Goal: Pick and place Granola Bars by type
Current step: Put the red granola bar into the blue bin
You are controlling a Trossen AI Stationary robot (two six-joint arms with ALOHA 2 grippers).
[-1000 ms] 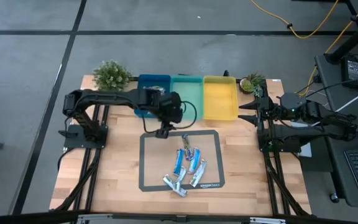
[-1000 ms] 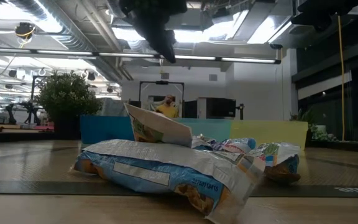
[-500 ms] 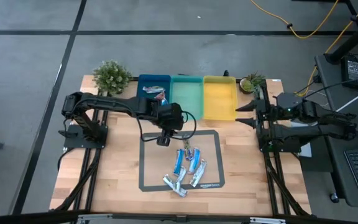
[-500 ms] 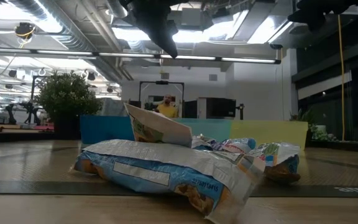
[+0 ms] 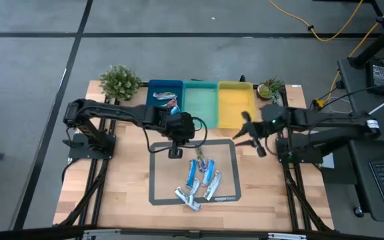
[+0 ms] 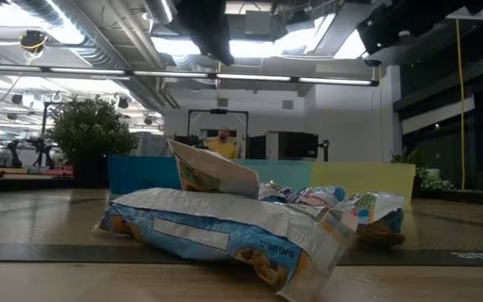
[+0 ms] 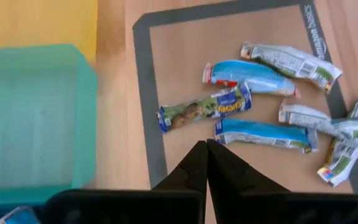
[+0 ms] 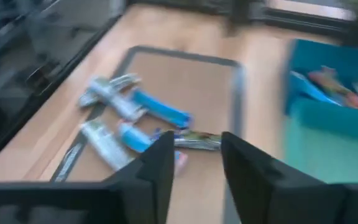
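Note:
Several foil granola bars point(image 5: 201, 177), blue-and-white, silver and multicoloured, lie in a loose pile on the grey-edged mat point(image 5: 153, 175); in the low view the granola bars point(image 6: 225, 228) fill the foreground. More bars point(image 5: 166, 100) lie in the blue bin point(image 5: 153, 87). My left gripper point(image 5: 175, 153) hovers shut over the mat's far left corner, short of a green-and-blue bar point(image 7: 204, 109). My right gripper point(image 5: 251, 137) hangs open just off the mat's far right corner, facing the pile point(image 8: 132, 118).
A blue bin, a teal bin point(image 5: 201, 101) and a yellow bin point(image 5: 235, 103) stand in a row along the far edge. Small plants sit at the far left point(image 5: 119, 81) and far right point(image 5: 269, 88). Bare wood surrounds the mat.
My right gripper has swung from the table's right edge toward the left, reaching the mat's far right corner. My left gripper has drifted a little from the blue bin toward the near edge, stopping over the mat's far left corner. The bars have not moved.

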